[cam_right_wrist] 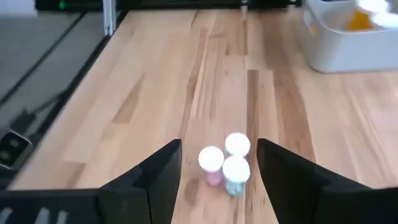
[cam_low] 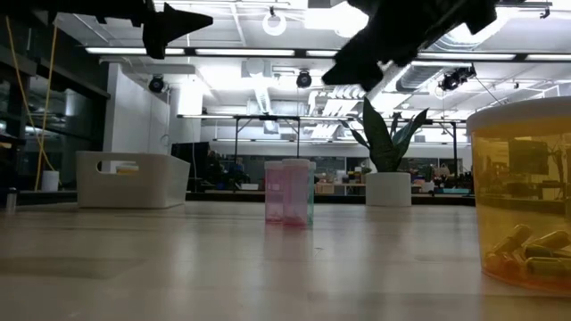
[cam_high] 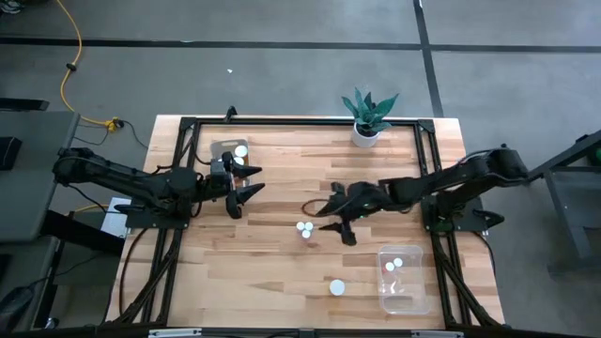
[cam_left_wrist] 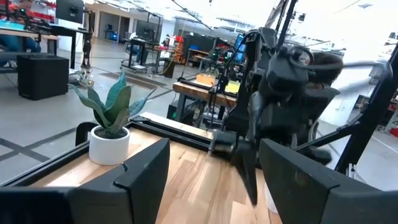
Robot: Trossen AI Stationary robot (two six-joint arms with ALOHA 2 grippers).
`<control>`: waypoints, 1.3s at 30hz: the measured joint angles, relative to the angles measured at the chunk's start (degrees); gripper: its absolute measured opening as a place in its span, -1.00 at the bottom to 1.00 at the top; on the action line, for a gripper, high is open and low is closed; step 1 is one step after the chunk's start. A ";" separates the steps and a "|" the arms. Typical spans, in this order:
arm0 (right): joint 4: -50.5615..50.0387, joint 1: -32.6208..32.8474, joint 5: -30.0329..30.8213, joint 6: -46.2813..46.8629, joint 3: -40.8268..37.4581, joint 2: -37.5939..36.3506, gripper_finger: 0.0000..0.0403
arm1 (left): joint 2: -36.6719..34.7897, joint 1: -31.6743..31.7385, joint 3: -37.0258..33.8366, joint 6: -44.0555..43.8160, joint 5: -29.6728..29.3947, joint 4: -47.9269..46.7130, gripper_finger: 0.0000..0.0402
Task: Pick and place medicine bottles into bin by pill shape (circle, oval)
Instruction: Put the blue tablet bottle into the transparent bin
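Note:
Three medicine bottles with white caps stand close together on their bases at mid-table (cam_high: pixel 304 228). In the low view (cam_low: pixel 290 191) their bodies look pink and greenish. My right gripper (cam_high: pixel 331 214) hangs open just right of them and above, and the right wrist view shows the cluster (cam_right_wrist: pixel 224 163) between its fingertips (cam_right_wrist: pixel 217 180), untouched. Another bottle (cam_high: pixel 337 287) stands near the front edge; in the low view it is a large orange bottle (cam_low: pixel 522 201) with oval capsules inside. My left gripper (cam_high: pixel 251 183) is open and empty, raised beside the white bin.
A white bin (cam_high: pixel 228 154) at the far left holds white-capped bottles (cam_high: pixel 240 150). A clear bin (cam_high: pixel 402 279) at the near right holds two bottles. A potted plant (cam_high: pixel 366 117) stands at the far edge. Black frame rails run along the table's sides.

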 joint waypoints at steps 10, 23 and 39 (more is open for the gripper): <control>-2.52 -2.17 -3.45 -11.92 5.36 12.07 0.00 | 0.00 0.00 0.00 -0.04 0.02 0.01 0.19; -5.79 -4.35 -5.63 -17.19 8.27 17.55 0.00 | 0.00 0.00 0.00 -0.04 0.02 0.01 0.19; -3.31 -4.39 -5.65 -18.09 8.23 20.35 0.00 | 0.00 0.02 0.00 -0.40 0.02 0.01 0.19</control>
